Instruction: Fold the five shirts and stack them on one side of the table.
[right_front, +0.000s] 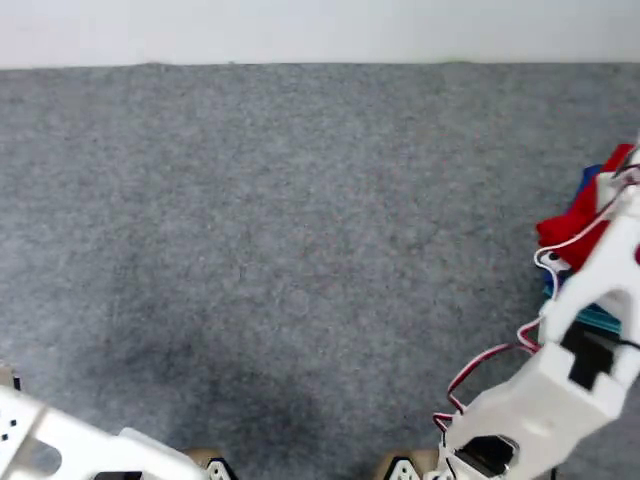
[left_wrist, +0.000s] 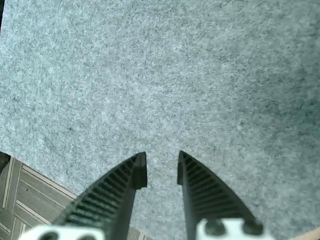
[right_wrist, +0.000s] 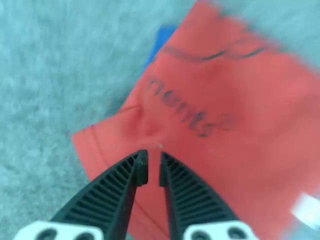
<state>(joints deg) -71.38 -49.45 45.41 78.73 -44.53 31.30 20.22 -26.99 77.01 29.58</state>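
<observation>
Operator: Where is the work item relative to the right gripper?

Technician: The red shirt lies directly beneath the fingertips and extends ahead of them. It is folded flat and sits on top of a blue shirt, one corner of which shows past its edge. The fingertips are over the red shirt just inside one of its corners. Its folded edges run obliquely to the line of the fingers, not square to it.

Operator: State of the fingers?

Technician: Right gripper: a narrow gap between the tips, and they appear to grip nothing. Left gripper: parted somewhat wider and empty, above the bare grey table near its edge.

Operator: Where is the stack on the table?

Technician: In the high view the stack sits at the table's right edge, partly hidden by the right arm. A teal layer shows below the red.

Operator: Which arm serves it?

Technician: The right arm, in my judgement. It stands over the stack. The left arm is at the near left corner, well apart.
</observation>
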